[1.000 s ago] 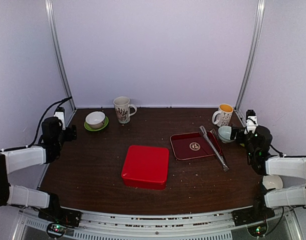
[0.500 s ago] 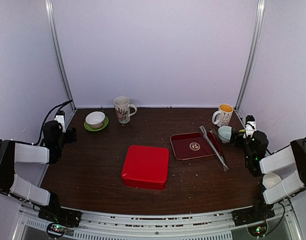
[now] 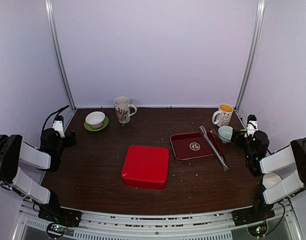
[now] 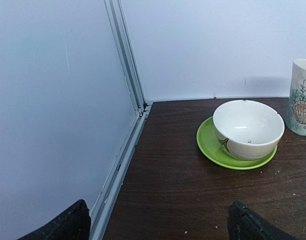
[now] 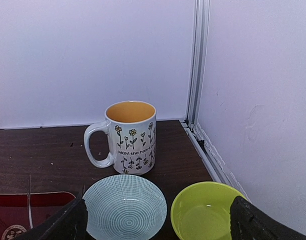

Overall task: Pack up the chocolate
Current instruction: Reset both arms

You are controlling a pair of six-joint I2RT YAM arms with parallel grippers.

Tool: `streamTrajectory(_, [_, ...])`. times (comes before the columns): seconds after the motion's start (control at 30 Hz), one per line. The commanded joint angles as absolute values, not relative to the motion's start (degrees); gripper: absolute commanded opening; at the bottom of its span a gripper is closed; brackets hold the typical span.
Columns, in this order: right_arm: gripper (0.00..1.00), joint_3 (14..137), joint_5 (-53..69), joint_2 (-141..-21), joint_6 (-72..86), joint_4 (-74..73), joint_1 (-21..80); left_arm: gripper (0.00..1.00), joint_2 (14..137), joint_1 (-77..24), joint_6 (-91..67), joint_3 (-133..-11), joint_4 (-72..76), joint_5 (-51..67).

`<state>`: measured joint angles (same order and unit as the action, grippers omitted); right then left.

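The packing looked finished: no chocolate showed, so it presumably lay inside the closed red box (image 3: 145, 166) on the table (image 3: 92, 175), while the left hand (image 4: 159, 223) and right hand (image 5: 158, 223) sat empty, fingers apart, at opposite sides.

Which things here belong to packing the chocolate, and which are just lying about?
Likely for the job: red box, shut; red tray; tongs lying across the tray. No chocolate is in view.

Just lying about: white bowl on green saucer; shell mug; flower mug; striped bowl; green bowl.
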<state>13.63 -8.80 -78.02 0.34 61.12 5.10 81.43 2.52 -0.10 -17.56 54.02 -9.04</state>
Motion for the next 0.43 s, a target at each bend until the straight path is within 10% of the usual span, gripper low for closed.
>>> streamTrajectory(0.0, [1.00,14.4,-8.1,-77.8,0.3,62.0,4.8,0.98,81.5,2.6,1.1,-19.3,57.1,-6.4])
streamTrajectory(0.4, [1.00,14.4,-8.1,-77.8,0.3,62.0,4.7,0.98,81.7,2.6,1.2,-19.3,57.3,-6.2])
